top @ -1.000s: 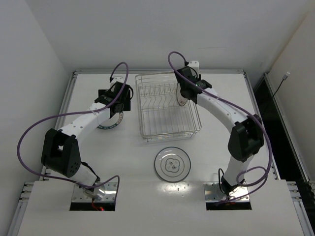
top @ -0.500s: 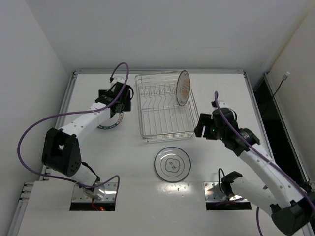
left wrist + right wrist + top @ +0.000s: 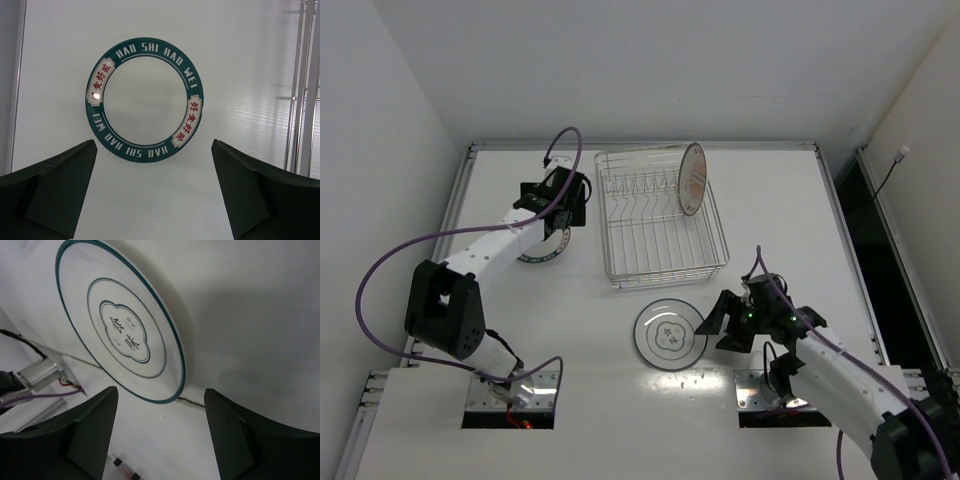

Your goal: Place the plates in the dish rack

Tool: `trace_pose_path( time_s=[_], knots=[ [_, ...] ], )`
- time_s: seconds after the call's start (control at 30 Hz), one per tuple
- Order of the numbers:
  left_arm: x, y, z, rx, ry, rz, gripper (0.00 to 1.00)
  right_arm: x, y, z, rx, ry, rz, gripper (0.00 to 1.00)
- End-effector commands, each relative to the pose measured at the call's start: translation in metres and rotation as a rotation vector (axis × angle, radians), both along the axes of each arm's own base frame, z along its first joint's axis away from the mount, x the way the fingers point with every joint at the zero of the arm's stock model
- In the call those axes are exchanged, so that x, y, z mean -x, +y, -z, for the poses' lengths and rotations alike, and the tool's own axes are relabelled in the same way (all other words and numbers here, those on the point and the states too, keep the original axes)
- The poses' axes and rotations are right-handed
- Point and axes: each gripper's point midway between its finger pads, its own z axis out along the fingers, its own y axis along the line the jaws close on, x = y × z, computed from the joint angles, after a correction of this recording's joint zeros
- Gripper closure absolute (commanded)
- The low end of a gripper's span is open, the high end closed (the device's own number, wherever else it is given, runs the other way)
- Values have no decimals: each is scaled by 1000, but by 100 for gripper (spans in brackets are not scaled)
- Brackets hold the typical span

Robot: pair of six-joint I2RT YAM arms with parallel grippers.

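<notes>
Risk of a skid rather than a lift, with the right fingers [image 3: 75, 440] spread wide and empty at the edge of the dark-rimmed plate [image 3: 125, 335] lying flat on the tabletop [image 3: 780, 200] near the dish rack [image 3: 665, 281], left fingers [image 3: 50, 190] likewise agape above the lettered plate [image 3: 145, 97].

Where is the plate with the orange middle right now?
In the top view, the orange-centred plate stands on edge inside the dish rack, at its far right corner, just right of the row of tines.

Right end effector [image 3: 716, 327] left the dish rack [image 3: 665, 273] for the dark-rimmed plate [image 3: 669, 335].
</notes>
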Motion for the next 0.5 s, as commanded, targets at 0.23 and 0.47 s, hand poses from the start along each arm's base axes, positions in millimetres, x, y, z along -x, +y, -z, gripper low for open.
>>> trace_pose_path(
  time_s=[0.23,0.47],
  knots=[
    [-8,-7,-14,28,-44,5,1,-22,25,9,-146,45,-21,35],
    [-8,-10,-13,42,-38,18,1,-19,23,25,-131,72,8,44]
  ],
)
